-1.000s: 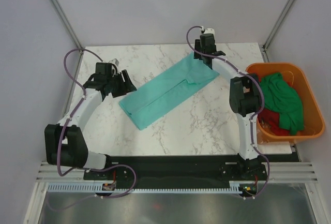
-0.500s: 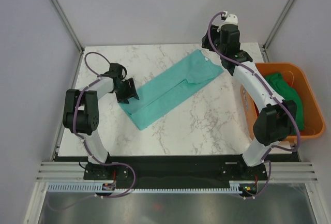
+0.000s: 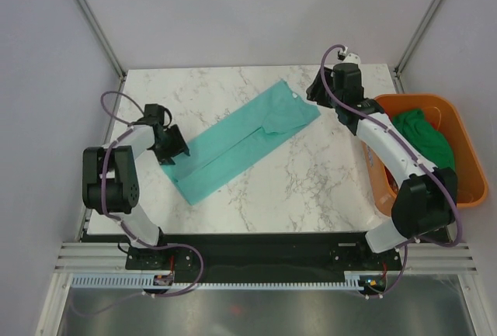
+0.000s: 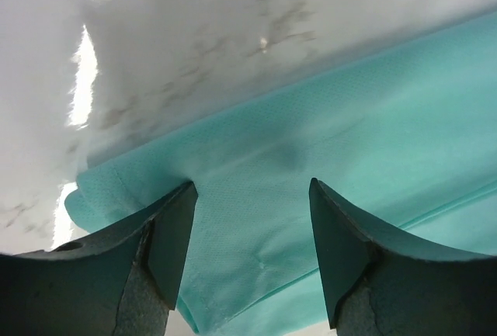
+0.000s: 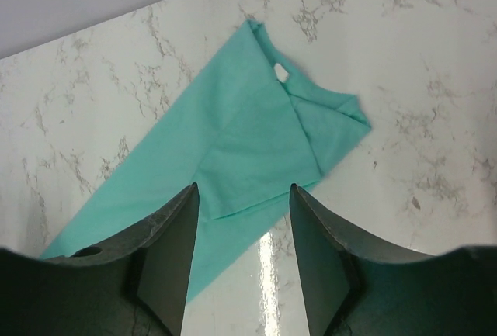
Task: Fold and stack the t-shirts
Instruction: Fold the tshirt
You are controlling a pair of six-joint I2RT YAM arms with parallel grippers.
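Where the left arm reaches in from the left side of the marble table (image 3: 311,188), the left gripper (image 3: 172,148) sits low at the near-left end of the teal t-shirt (image 3: 241,138). In the left wrist view the left gripper (image 4: 252,251) has its jaws standing well apart, with the shirt's (image 4: 349,142) corner area showing between them. No cloth is pinched; whether the fingertips touch the fabric cannot be told.

The teal t-shirt lies flat on the table, folded into a long narrow strip. It runs on a diagonal from near-left to far-right, with the collar end and a folded-in sleeve at the far-right.

Right gripper (image 3: 314,94): held up off the table just beside the shirt's far-right end. In the right wrist view the right gripper (image 5: 241,258) has its jaws parted and nothing between them, and the shirt's far-right part lies below.

At the far right edge of the table stands an orange tub (image 3: 411,102). A dark green t-shirt (image 3: 423,138) lies crumpled inside it.
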